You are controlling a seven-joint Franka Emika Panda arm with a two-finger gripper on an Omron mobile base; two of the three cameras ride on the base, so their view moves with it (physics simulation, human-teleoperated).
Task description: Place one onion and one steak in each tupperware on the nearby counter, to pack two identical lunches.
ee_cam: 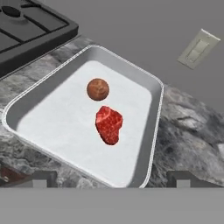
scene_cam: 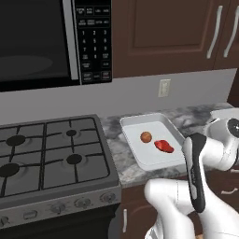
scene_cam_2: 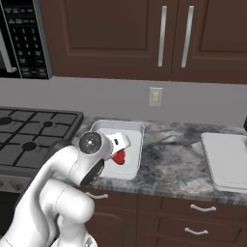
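A white tupperware (ee_cam: pixel 61 118) lies on the grey marbled counter (ee_cam: pixel 188 131) just right of the stove. Inside it sit a round brown onion (ee_cam: pixel 97 89) and a red steak (ee_cam: pixel 109 124), close together but apart. My gripper (ee_cam: pixel 111 179) hovers over the near edge of this tupperware, open, with nothing between its fingertips (ee_cam: pixel 43 177). The left base view shows the same onion (scene_cam: pixel 146 136) and steak (scene_cam: pixel 164 146) in the tupperware (scene_cam: pixel 149 158). A second white tupperware (scene_cam_2: pixel 226 159) lies further right on the counter (scene_cam_2: pixel 173 159); from this angle I cannot see what is in it.
A black gas stove (scene_cam: pixel 46 144) borders the counter on the left, with a microwave (scene_cam: pixel 37 42) above it. An outlet (ee_cam: pixel 199 47) is on the grey back wall. Dark brown cabinets (scene_cam_2: pixel 144 34) hang overhead, and drawers (scene_cam_2: pixel 193 212) sit below the counter.
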